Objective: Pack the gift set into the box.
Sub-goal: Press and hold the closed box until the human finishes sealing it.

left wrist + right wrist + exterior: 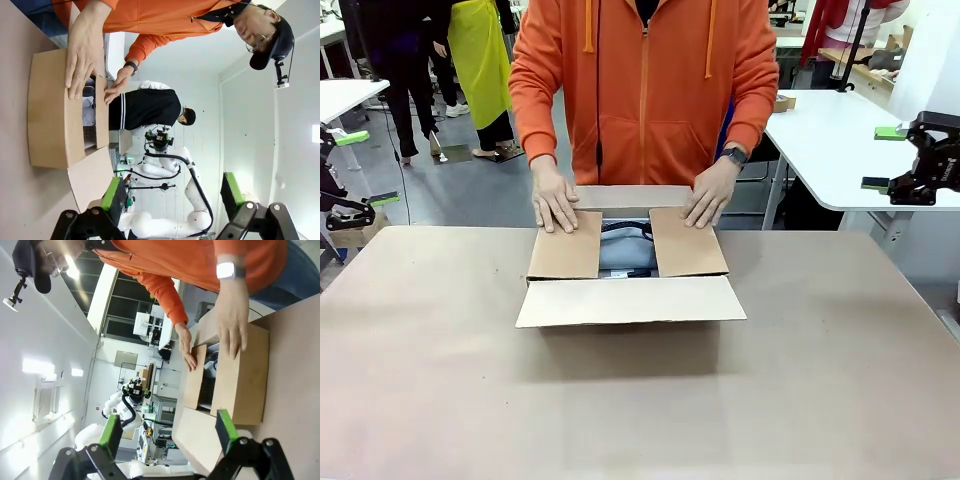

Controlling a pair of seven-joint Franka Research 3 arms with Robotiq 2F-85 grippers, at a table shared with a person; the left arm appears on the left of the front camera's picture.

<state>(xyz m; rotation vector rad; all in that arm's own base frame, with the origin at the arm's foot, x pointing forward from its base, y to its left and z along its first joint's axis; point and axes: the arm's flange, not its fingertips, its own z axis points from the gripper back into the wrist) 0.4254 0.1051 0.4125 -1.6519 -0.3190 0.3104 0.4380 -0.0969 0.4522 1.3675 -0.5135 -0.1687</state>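
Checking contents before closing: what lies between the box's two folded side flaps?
Front view: the grey pouch lies in that gap, inside the box.

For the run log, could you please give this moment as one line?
box: person's hands on side flaps, folded in; near flap open; grey pouch inside; left claw open; right claw open

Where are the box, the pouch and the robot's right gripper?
box (630,300), front view, on its near flap
pouch (623,252), front view, grey fabric between the side flaps
right gripper (881,158), front view, midway between its green fingertips
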